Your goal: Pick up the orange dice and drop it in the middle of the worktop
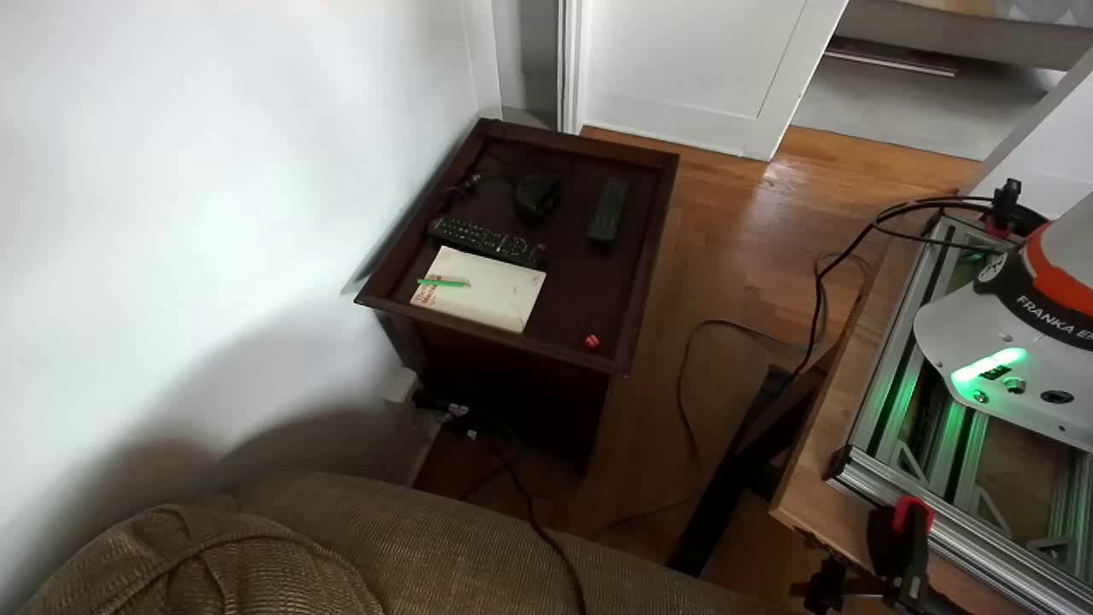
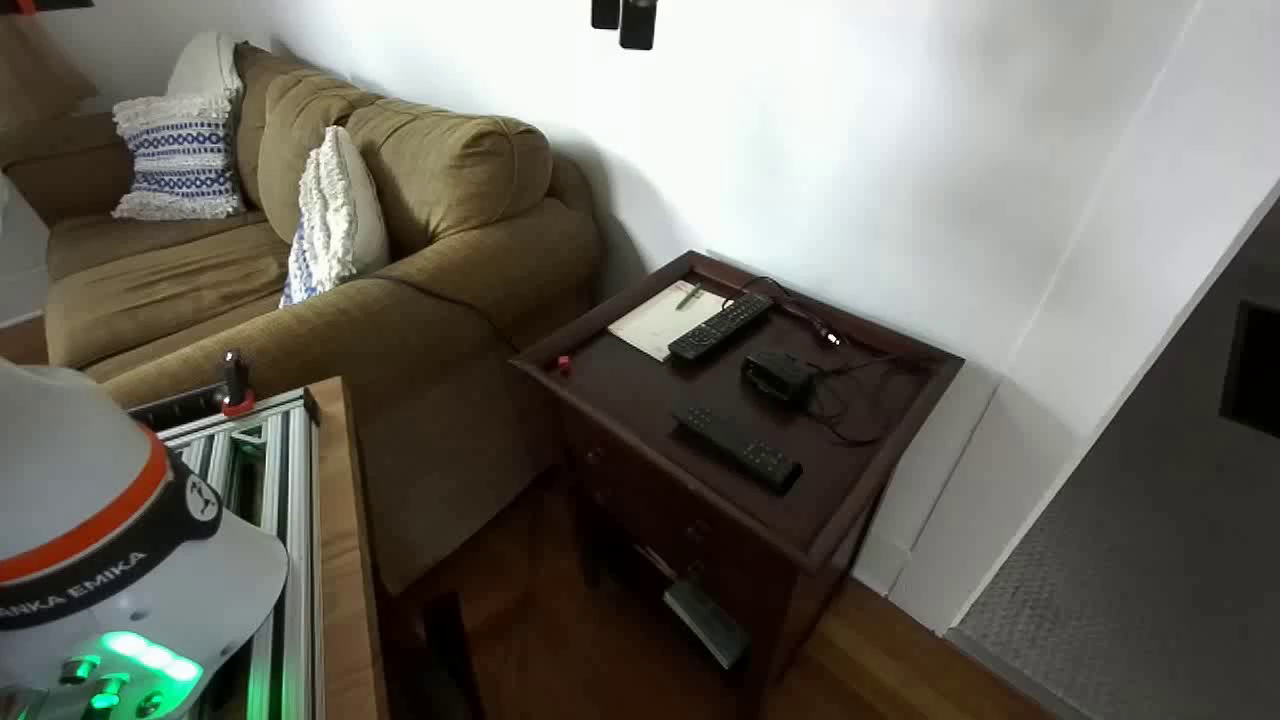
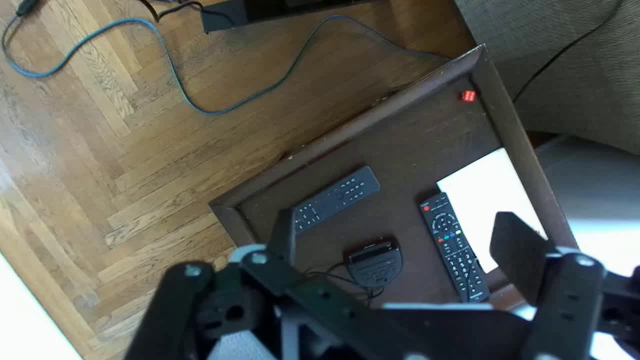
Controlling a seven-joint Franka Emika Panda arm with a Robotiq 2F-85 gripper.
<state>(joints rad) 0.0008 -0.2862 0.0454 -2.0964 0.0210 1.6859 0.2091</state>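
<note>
The orange dice (image 1: 592, 342) is a tiny red-orange cube with pale dots. It lies on the worktop (image 1: 574, 299) near one corner, close to the raised rim, in both exterior views; it also shows as a small cube (image 2: 564, 364) at the near left corner. In the wrist view the dice (image 3: 468, 96) is at the upper right, well away from the fingers. My gripper (image 3: 400, 242) is open with nothing between its fingers, high above the table. Its fingertips (image 2: 622, 22) just show at the top edge of an exterior view.
On the worktop lie two black remotes (image 3: 336, 199) (image 3: 454, 247), a black device with cables (image 3: 375, 265) and a cream paper sheet (image 3: 487, 200) with a green pen (image 1: 444, 282). A brown sofa (image 2: 430, 300) and a white wall (image 2: 850, 150) adjoin the table.
</note>
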